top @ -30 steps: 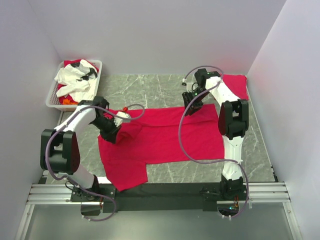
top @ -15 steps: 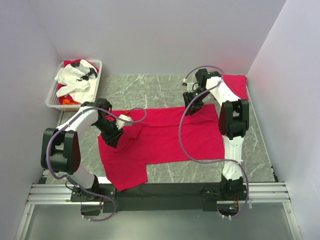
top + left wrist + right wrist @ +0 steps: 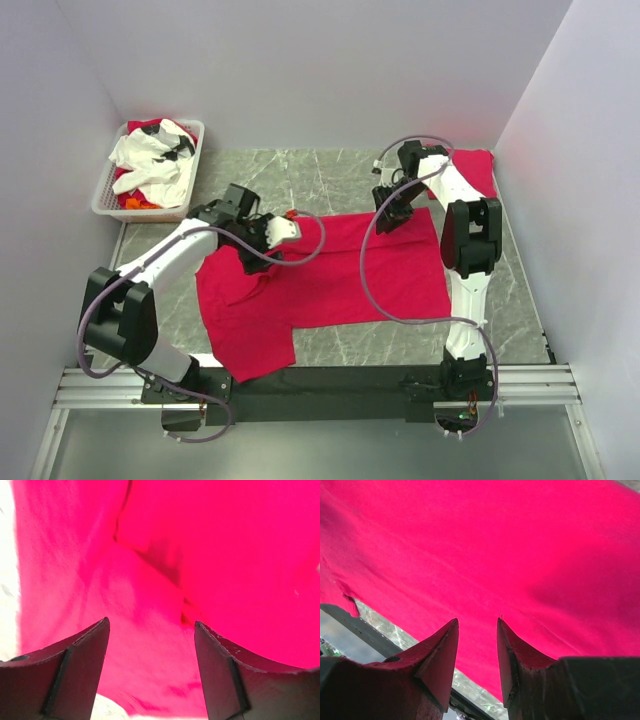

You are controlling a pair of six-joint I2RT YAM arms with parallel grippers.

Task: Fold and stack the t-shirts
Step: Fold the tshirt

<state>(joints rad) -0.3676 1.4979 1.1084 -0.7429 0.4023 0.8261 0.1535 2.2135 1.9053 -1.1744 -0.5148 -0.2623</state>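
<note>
Lying crosswise, t-shirt [image 3: 320, 285], sleeve end leftward.

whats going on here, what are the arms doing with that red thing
Two robot arms are working on a red t-shirt spread out on the marble table. The left hand is open, low over a rumpled patch at the shirt's left end. The right hand is open over its far edge. Neither grips the cloth. A second red t-shirt lies in the far right corner, and a white basket at the far left holds clothes.
</note>
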